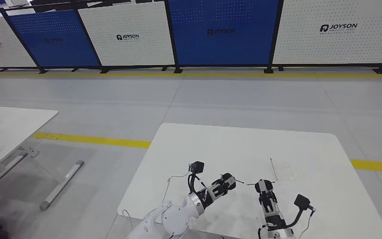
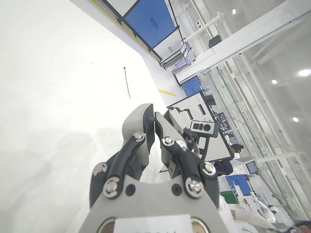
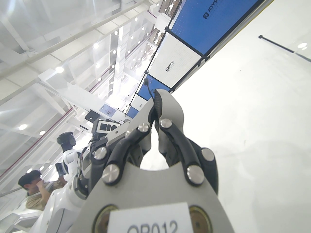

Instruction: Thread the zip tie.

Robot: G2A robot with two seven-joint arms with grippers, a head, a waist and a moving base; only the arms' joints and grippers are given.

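**One camera high, two at the wrists**

The top camera looks down from above the arms onto the white table [image 1: 250,143], with the floor [image 1: 179,101] and a wall of blue and white panels [image 1: 224,33] far beyond. The left wrist camera sits close behind the left gripper [image 2: 153,113], tilted, facing across the table toward those panels. The right wrist camera sits just as close behind the right gripper [image 3: 155,98], facing upward past the table's edge to the panels and the ceiling [image 3: 60,25]. All three views share the loose zip tie [image 2: 127,83] lying on the table.
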